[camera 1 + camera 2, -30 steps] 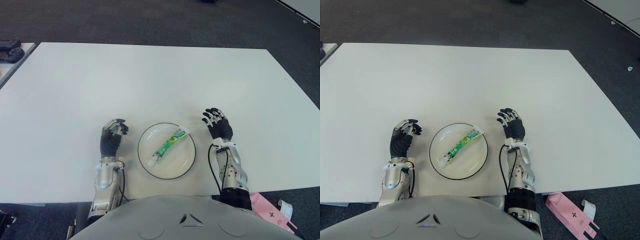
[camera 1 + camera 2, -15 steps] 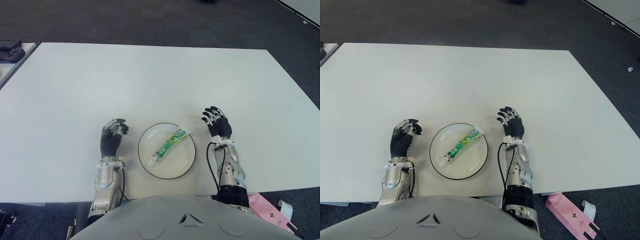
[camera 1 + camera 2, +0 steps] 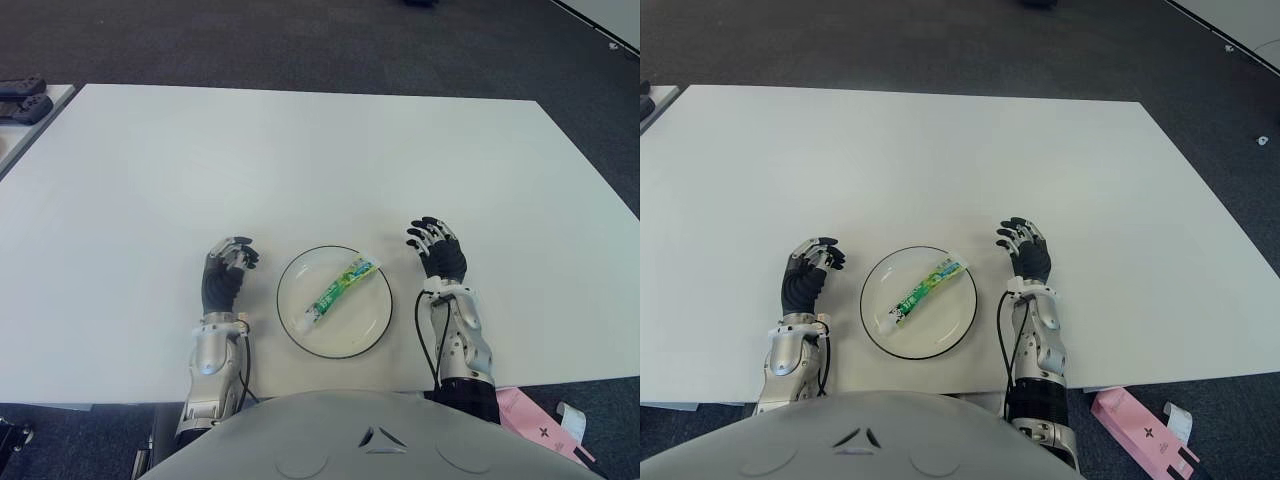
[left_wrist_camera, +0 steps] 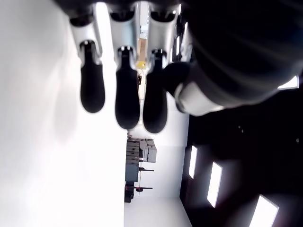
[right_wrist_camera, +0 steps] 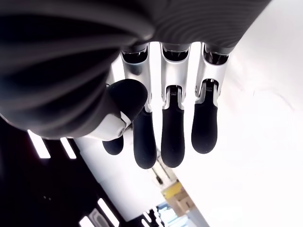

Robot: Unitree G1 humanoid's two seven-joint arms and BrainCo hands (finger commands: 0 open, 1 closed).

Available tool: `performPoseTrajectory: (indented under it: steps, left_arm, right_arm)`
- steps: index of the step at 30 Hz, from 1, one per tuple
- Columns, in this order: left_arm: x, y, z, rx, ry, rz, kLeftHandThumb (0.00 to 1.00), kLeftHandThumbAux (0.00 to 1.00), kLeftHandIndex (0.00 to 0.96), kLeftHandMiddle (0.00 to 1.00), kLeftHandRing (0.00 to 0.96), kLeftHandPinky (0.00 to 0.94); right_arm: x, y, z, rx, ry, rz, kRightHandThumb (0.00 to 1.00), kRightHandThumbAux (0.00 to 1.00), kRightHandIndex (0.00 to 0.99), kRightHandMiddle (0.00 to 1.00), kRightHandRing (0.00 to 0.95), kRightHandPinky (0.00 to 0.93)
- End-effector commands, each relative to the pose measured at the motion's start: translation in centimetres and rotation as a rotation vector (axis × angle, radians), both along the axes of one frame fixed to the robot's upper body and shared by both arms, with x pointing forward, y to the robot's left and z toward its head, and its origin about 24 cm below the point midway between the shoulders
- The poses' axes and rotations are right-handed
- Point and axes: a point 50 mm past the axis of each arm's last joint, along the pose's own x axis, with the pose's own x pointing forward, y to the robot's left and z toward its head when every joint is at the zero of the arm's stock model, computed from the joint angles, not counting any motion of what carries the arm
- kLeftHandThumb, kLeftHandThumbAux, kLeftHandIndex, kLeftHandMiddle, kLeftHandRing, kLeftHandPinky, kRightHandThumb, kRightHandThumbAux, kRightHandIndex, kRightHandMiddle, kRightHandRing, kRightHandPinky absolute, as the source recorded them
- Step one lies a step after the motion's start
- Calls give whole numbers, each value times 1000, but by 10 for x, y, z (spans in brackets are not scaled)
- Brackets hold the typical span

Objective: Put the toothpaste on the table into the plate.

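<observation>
Comparing with one second ago: layout of plate, tube and hands nearly unchanged.
Toothpaste (image 3: 339,287): green-and-white tube, lying diagonally inside the plate (image 3: 374,322); cap end toward the near left rim, crimped end up by the far right rim. Same pose as in both earlier frames.
Plate: white with dark rim, on the white table (image 3: 300,160) near its front edge, between the two hands. No shift against earlier.
Left hand (image 3: 224,276): just left of the plate, apart from its rim. Fingers (image 4: 128,99) relaxed and loosely curved, side by side, gripping nothing. No visible move since a second ago.
Right hand (image 3: 439,257): just right of the plate, apart from the rim, palm facing inward. Fingers (image 5: 173,137) extended and slightly apart, thumb tucked beside them, empty.
Right forearm: only clear change; now drawn in slightly closer to the body and more upright in the eye views than a second ago. Hand itself nearly in the same spot.
Floor clutter: pink box (image 3: 1140,428) on the carpet off the near right table corner, where it was before.
</observation>
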Motion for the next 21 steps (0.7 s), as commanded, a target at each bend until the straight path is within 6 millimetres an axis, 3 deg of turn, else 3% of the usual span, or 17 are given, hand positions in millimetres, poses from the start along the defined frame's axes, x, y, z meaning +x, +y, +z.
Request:
performPoseTrajectory:
  steps: [1, 21]
  left_arm:
    - [-7, -4, -11, -35, 72, 6, 702, 719, 430, 572, 567, 546]
    - [-5, -4, -9, -23, 62, 0, 703, 718, 431, 577, 567, 546]
  right_arm:
    - [-22, 7, -23, -17, 129, -1, 944, 660, 418, 489, 483, 580]
    - [-29, 20, -34, -185, 137, -24, 942, 664, 398, 493, 491, 585]
